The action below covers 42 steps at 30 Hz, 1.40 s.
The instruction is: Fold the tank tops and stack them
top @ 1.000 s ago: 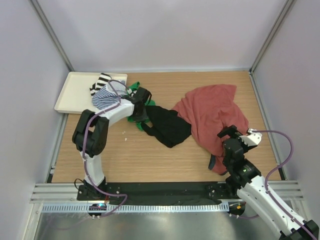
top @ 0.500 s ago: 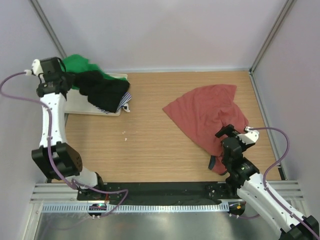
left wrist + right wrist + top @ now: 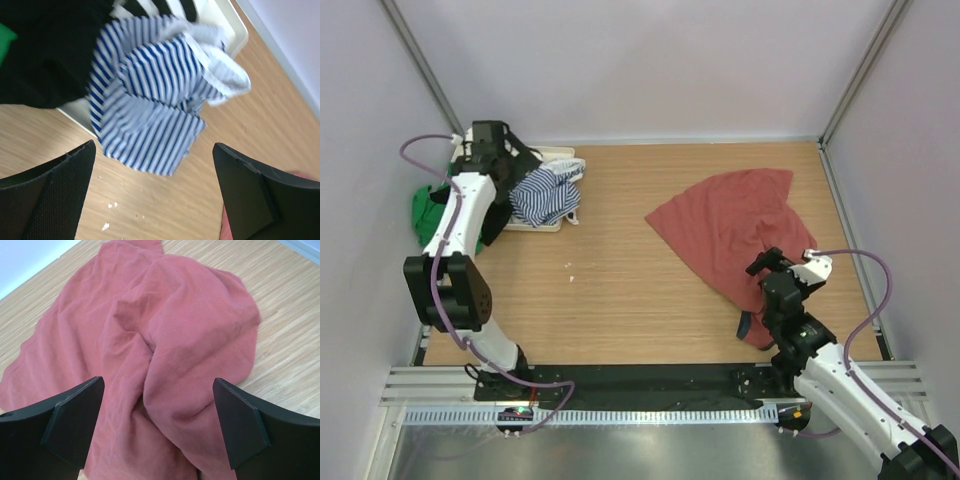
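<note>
A brick-red tank top [image 3: 735, 232] lies crumpled on the right of the table, its dark trim [image 3: 748, 325] at the near end. My right gripper [image 3: 770, 270] hovers open over its near part, and the red cloth [image 3: 165, 335] fills the space under the gripper [image 3: 157, 385]. A navy-and-white striped tank top [image 3: 548, 193] lies bunched on the white tray [image 3: 563, 156] at the back left. My left gripper [image 3: 520, 160] stands open well above it with nothing held. In the left wrist view the striped top [image 3: 155, 100] hangs over the tray's edge [image 3: 239, 31] beyond the gripper [image 3: 154, 165].
A green garment [image 3: 424, 210] and a black one [image 3: 492, 225] lie heaped at the table's left edge beside the tray; the black cloth [image 3: 45, 50] shows in the left wrist view. Small white crumbs [image 3: 570, 266] dot the wood. Grey walls enclose the table.
My left arm swung the black and green garments from the table's middle to the far left, opened and let them drop by the tray. The right arm barely moved.
</note>
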Tool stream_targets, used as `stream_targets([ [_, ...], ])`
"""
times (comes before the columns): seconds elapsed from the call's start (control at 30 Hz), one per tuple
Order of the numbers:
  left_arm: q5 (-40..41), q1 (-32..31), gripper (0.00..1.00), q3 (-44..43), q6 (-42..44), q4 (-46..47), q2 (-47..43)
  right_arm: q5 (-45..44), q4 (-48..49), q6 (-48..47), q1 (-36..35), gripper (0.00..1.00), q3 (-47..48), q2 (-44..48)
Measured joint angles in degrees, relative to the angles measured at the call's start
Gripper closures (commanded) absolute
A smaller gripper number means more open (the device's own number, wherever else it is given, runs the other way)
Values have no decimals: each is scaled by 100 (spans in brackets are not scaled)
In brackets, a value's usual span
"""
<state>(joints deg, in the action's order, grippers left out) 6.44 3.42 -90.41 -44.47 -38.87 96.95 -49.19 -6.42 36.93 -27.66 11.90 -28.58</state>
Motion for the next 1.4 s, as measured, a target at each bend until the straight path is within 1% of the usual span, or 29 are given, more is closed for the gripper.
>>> stream_targets([
  [0.07,107,-428,0,13,151,-35,-107,164,103,-92,0,10,0,-83],
  [0.23,238,-1875,0,35,494,-90,-649,780,516,-396,0,25,37,-573],
  [0.27,258,-2146,0,48,560,-90,-743,911,570,-450,0,27,79,-715],
  [0.4,387,-3034,0,376,721,-48,-975,1379,741,-614,0,28,352,-1440],
  [0.53,385,-3560,1,1305,750,271,-1067,1598,754,-693,0,27,723,-2214],
  [0.63,293,-3641,0,1858,745,470,-925,1655,675,-695,0,26,901,-2428],
  [0.77,170,-3641,1,1893,748,796,-398,1746,286,-621,0,26,1095,-2249],
  [0.87,129,-3668,6,1499,745,935,199,1803,-79,-415,0,27,1145,-1843],
  [0.9,125,-3676,12,1270,743,986,483,1812,-219,-343,0,27,1145,-1676],
  [1.0,118,-3692,18,584,748,1095,1294,1873,-555,-151,0,29,1145,-1287],
  [1.13,98,-3694,20,-275,732,1078,2328,1967,-892,31,0,30,1145,-883],
  [1.23,98,-3694,22,-514,708,1071,2712,2004,-1075,81,0,31,1145,-763],
  [1.33,109,-3696,32,-623,678,1036,2830,2031,-1241,103,0,32,1145,-741],
  [1.37,109,-3698,37,-654,669,1032,2835,2046,-1268,114,0,32,1145,-739],
  [1.4,105,-3705,39,-699,649,1008,2848,2065,-1287,125,0,32,1145,-734],
])
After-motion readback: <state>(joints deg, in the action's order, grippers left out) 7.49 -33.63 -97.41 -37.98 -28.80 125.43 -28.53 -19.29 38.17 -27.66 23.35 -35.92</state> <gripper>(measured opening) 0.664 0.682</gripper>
